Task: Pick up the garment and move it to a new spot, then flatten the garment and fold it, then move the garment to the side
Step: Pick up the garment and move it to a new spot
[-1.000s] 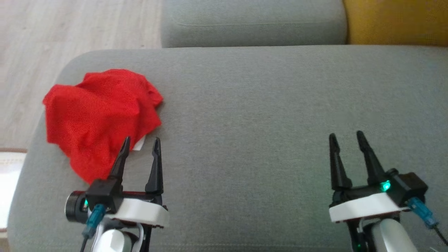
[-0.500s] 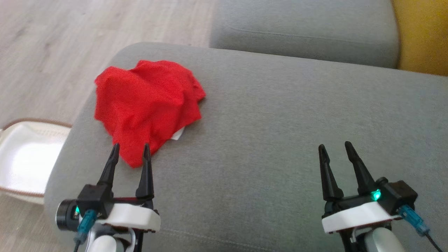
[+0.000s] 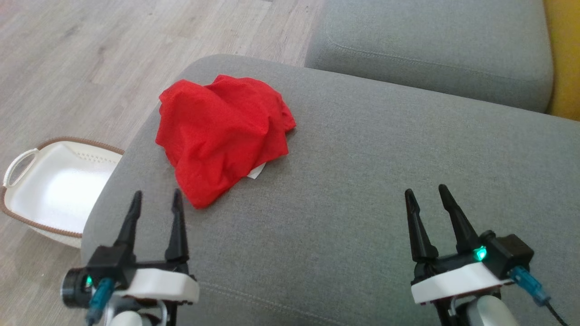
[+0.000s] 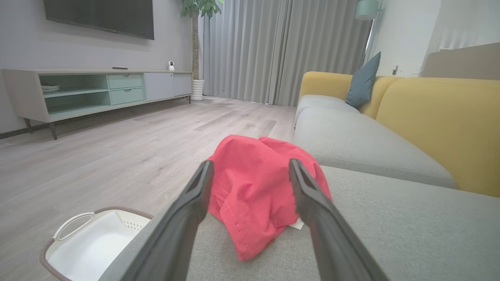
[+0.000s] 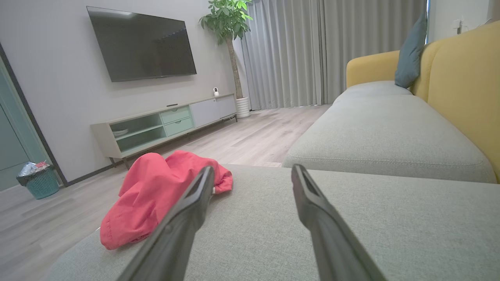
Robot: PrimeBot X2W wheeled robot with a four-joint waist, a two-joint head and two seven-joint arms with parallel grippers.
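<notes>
At the left edge of the head view, a white basket (image 3: pixel 59 190) with a brown rim sits on the pale wood floor (image 3: pixel 90 54). It is just beside the rounded corner of the grey sofa seat (image 3: pixel 362 203). In the lower left, the left fingers (image 3: pixel 177 226) stand spread apart with nothing between them, tips pointing up the frame. Just right of those tips, and near them, is the lowest corner of the red garment (image 3: pixel 222 131). It lies as a crumpled heap left of centre, by the seat's left edge. A small white tag (image 3: pixel 256 171) pokes out at its lower right.

In the left wrist view, the garment (image 4: pixel 254 187) shows in the gap between the two fingers, ahead of them.

In the lower right of the head view, the right fingers (image 3: pixel 417 226) are likewise open and hold nothing, well apart from the garment. A second grey cushion (image 3: pixel 430 50) runs across the upper right. A strip of yellow upholstery (image 3: pixel 564 59) shows at the right edge.
</notes>
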